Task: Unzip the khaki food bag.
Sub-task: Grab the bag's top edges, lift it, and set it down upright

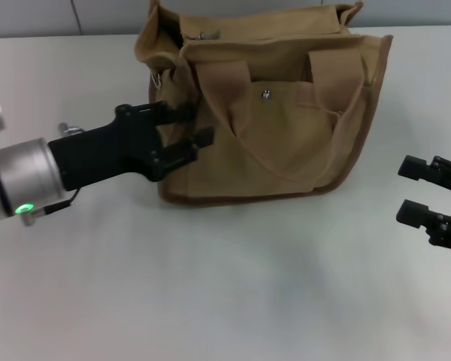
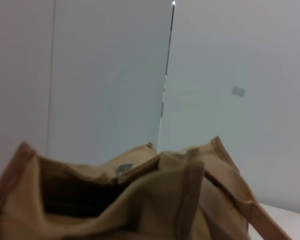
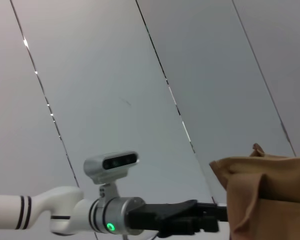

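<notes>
White bench (image 1: pixel 225 301), grey wall behind. Khaki food bag (image 1: pixel 286 143) upright at bench rear, top partly gaping. Left claw (image 1: pixel 199 126) spread, against bag's left end. Right claw (image 1: pixel 413 192) spread, well apart. Step: approach. Next: locate zipper pull.

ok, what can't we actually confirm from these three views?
- Zipper state: the khaki food bag gapes at its left end, but in the head view folded canvas hides the rest of the zipper.
- Left claw contact: head view shows open fingers at the bag's left end, touching unclear; left wrist view shows no fingers.
- Right claw: open, apart from the bag, arm cut by the frame edge.
</notes>
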You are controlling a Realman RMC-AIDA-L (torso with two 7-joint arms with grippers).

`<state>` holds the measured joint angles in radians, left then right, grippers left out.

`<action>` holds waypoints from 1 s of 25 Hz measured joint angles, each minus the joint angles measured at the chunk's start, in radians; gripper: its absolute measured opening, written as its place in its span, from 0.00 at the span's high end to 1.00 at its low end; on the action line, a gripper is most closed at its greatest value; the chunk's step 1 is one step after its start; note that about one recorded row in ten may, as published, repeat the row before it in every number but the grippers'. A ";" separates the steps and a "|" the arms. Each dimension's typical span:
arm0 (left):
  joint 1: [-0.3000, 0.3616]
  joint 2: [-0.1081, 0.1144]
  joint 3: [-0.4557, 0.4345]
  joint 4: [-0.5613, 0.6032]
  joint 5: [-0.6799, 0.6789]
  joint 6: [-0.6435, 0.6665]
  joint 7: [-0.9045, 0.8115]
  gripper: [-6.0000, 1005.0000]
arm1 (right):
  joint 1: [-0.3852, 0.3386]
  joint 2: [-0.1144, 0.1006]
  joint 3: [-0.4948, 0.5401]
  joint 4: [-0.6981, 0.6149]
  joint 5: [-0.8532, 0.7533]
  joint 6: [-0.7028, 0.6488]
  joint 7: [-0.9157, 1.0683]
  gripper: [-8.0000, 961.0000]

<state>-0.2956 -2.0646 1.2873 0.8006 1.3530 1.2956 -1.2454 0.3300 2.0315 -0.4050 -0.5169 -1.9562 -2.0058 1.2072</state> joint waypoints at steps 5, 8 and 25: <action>0.057 -0.004 -0.115 0.015 -0.005 0.031 0.001 0.55 | -0.009 -0.001 0.000 0.000 0.001 -0.001 0.000 0.18; 0.067 -0.007 -0.149 0.006 -0.027 0.039 0.001 0.63 | -0.006 0.000 0.000 0.000 0.001 -0.001 0.000 0.18; 0.011 -0.009 -0.064 -0.006 -0.129 0.103 -0.105 0.63 | -0.001 0.000 0.000 -0.001 0.006 -0.017 0.005 0.18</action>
<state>-0.2845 -2.0739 1.2238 0.7947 1.2240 1.3982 -1.3507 0.3295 2.0311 -0.4050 -0.5177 -1.9504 -2.0230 1.2123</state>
